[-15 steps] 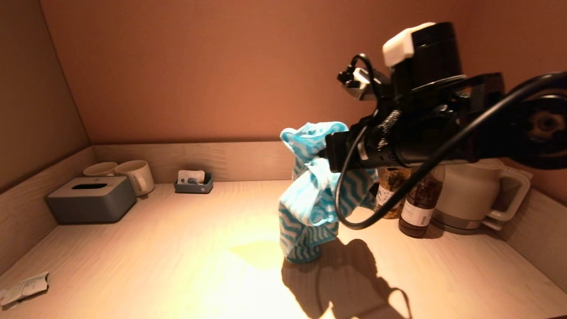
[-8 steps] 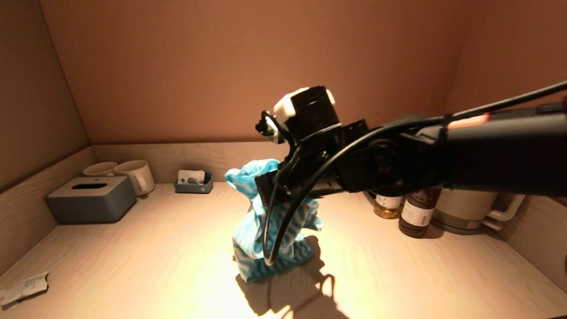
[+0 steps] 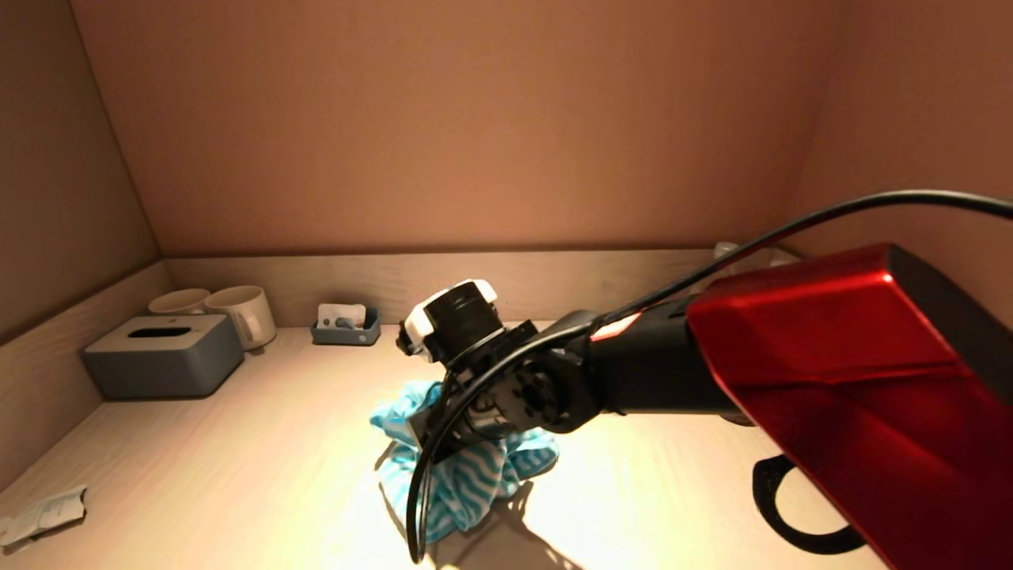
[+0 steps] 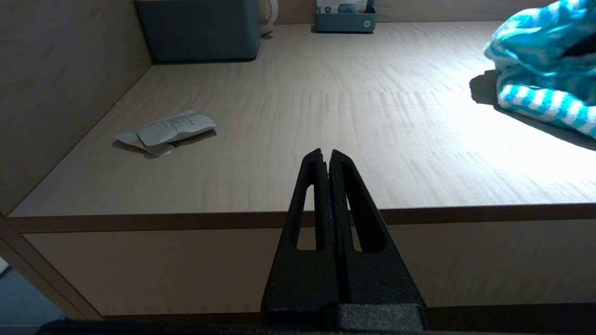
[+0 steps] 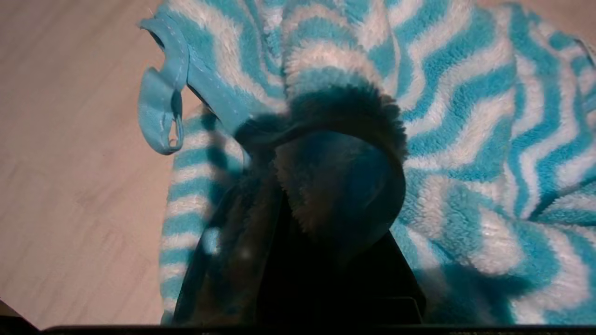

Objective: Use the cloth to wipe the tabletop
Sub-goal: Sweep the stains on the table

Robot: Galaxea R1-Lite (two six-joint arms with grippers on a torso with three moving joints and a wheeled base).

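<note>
A blue-and-white zigzag cloth (image 3: 467, 471) lies bunched on the light wood tabletop (image 3: 261, 443), near its middle. My right gripper (image 3: 451, 431) points down into the cloth and is shut on a fold of it (image 5: 335, 186); the fingers are buried in the pile. The cloth also shows in the left wrist view (image 4: 545, 70), at the right edge. My left gripper (image 4: 326, 156) is shut and empty, held level at the table's front edge.
A grey tissue box (image 3: 162, 355), two white mugs (image 3: 237, 313) and a small grey tray (image 3: 345, 326) stand along the back left. A crumpled paper (image 3: 43, 513) lies at the front left. My red right arm (image 3: 855, 380) hides the right side.
My right gripper has carried the cloth left and down from above the table until the cloth bunches on the tabletop. The left arm has not moved.
</note>
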